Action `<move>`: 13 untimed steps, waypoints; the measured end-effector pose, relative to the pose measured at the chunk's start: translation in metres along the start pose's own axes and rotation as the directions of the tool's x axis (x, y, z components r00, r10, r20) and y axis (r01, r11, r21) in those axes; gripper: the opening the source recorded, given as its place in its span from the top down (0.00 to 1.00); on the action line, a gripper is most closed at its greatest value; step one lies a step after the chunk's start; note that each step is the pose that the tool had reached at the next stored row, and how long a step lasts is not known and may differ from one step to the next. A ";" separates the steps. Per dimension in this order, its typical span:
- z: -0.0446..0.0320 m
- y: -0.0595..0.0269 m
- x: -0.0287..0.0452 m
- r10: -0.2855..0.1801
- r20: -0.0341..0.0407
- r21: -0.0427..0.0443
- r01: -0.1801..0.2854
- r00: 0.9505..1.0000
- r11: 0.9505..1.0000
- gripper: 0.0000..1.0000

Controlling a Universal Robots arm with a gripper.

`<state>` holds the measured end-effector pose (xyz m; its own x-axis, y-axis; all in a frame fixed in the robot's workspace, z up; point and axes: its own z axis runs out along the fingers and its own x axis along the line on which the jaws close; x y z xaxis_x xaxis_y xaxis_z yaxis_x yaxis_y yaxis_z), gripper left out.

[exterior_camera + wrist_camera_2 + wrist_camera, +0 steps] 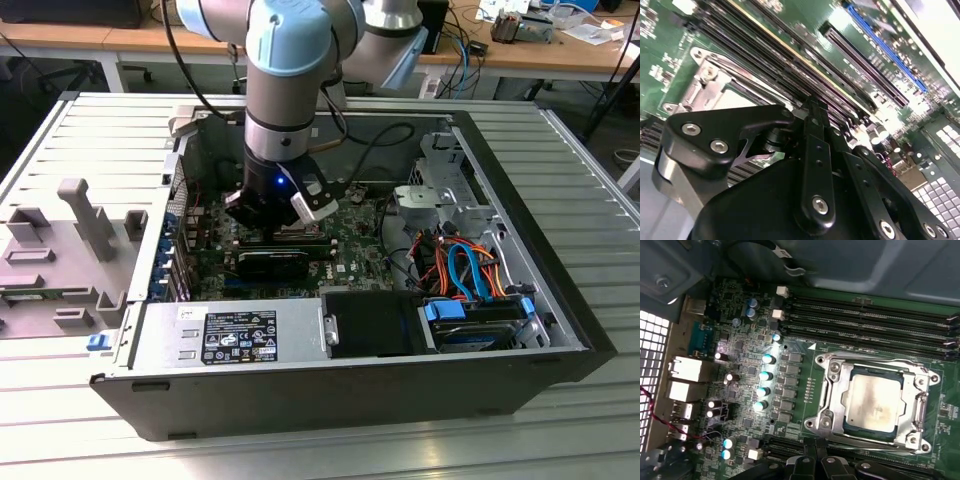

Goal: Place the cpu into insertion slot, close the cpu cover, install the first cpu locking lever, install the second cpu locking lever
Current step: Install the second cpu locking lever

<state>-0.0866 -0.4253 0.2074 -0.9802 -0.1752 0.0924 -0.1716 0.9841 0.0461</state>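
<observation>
In the first wrist view the cpu, a silver-grey square chip, lies flat in the insertion slot on the green motherboard. The cpu cover, a silver frame with a square window, lies down around the chip. Thin metal rods run along two sides of the socket. My gripper hangs just beside the socket's edge, apart from the chip. The second wrist view has the black gripper in front of the socket's metal corner. In the exterior view the gripper is low inside the open computer case, over the motherboard.
Long black memory slots run beside the socket. Upright capacitors and rear ports stand on its other side. The case holds a power supply and a drive bay with blue and orange cables. A grey fixture sits outside, at the exterior view's left.
</observation>
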 end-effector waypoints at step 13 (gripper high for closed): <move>0.0030 0.0112 0.0082 -0.016 -0.001 0.002 0.016 1.000 1.000 0.89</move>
<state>-0.0969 -0.4157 0.2057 -0.9773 -0.1905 0.0924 -0.1870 0.9813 0.0459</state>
